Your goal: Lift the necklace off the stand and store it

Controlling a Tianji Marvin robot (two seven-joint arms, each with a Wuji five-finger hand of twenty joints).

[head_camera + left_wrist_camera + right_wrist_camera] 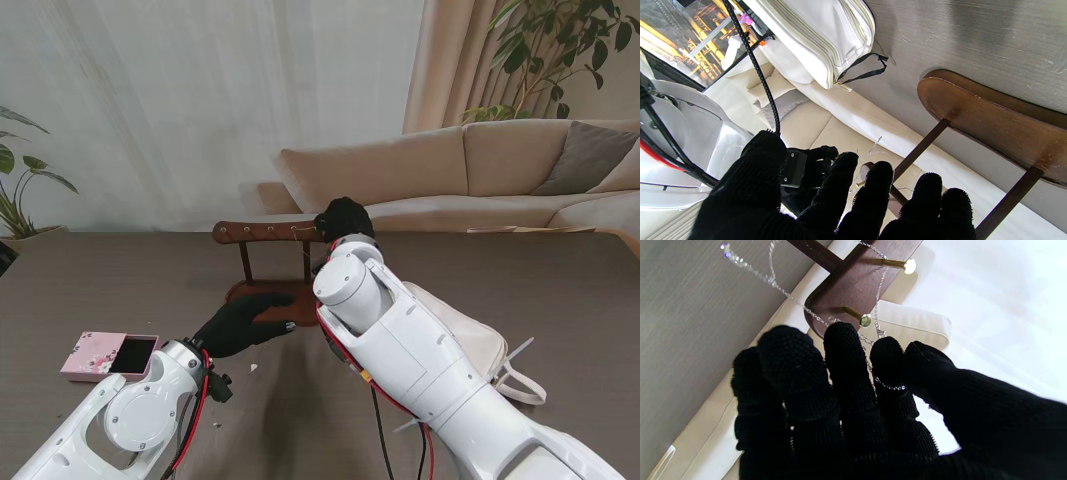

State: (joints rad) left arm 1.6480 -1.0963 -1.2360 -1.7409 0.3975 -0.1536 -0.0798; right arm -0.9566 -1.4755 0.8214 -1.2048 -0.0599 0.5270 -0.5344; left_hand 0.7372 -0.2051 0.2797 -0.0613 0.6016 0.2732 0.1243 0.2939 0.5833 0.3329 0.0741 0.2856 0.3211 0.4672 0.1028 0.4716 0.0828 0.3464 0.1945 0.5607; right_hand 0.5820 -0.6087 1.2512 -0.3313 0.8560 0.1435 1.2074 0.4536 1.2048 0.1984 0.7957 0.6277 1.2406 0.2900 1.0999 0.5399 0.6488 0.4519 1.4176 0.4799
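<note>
From the stand camera we see the wooden stand [268,262] out in the middle of the table [110,280], our right hand [344,220] up at the right end of its top bar and our left hand [243,322] hovering with fingers spread above the oval base, holding nothing; a pink box [107,356] sits open on the left and a white bag [470,345] is tucked behind our right arm. Left wrist view just shows those spread fingers [870,196] by the base [1000,130] and its two posts. Right wrist view is the good one: the necklace [873,311] is still draped over the brass pegs [865,320], and its chain runs across our fingertips [888,373], pinched between thumb and finger
</note>
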